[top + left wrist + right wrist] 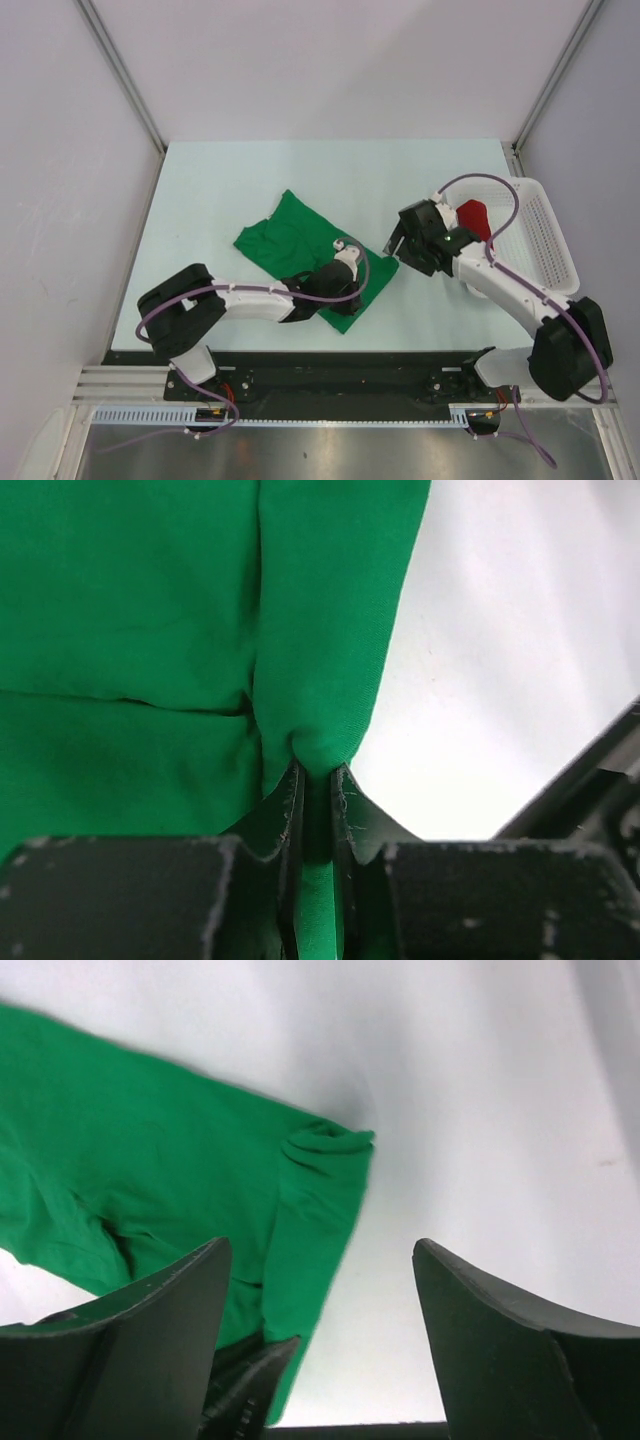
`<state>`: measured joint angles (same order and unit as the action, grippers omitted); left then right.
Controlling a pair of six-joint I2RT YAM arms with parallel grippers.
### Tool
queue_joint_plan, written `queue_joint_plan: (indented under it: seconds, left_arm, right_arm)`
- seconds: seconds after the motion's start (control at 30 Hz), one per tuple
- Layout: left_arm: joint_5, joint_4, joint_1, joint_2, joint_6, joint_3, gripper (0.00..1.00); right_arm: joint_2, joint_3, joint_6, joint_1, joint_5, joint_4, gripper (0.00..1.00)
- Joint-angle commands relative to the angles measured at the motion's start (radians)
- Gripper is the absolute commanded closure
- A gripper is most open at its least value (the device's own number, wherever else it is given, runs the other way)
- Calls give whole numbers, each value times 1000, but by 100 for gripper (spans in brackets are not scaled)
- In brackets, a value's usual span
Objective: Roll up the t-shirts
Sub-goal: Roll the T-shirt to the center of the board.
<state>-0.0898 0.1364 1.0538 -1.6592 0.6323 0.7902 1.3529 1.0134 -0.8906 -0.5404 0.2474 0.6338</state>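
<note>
The green shirt lies spread mid-table, not yet rolled. The red shirt sits rolled at the left side of the basket. By my judgement, half the task is done. The left claw is pressed together, pinching the green shirt's edge. The right claw hangs wide apart and empty, near that shirt.

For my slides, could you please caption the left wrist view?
Close-up: the left end effector shut on a fold of the green shirt, lying on the table.
</note>
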Motion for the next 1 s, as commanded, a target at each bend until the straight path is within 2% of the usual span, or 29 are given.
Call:
queue_joint_plan:
  seconds: [0.0, 0.2, 0.43, 0.63, 0.97]
  left_arm:
    - [227, 89, -58, 52, 115, -65, 100]
    - [367, 115, -143, 38, 153, -83, 99]
    - [482, 141, -236, 1, 198, -117, 99]
    - [496, 126, -281, -13, 204, -124, 99]
    - [484, 85, -302, -25, 187, -105, 99]
  right_arm:
    - [-107, -113, -60, -44, 32, -39, 25]
    - [-132, -200, -126, -102, 41, -111, 37]
    - [-68, -208, -156, -150, 39, -209, 48]
    - [2, -208, -162, -156, 20, -263, 66]
    - [87, -207, -163, -171, 4, -342, 73]
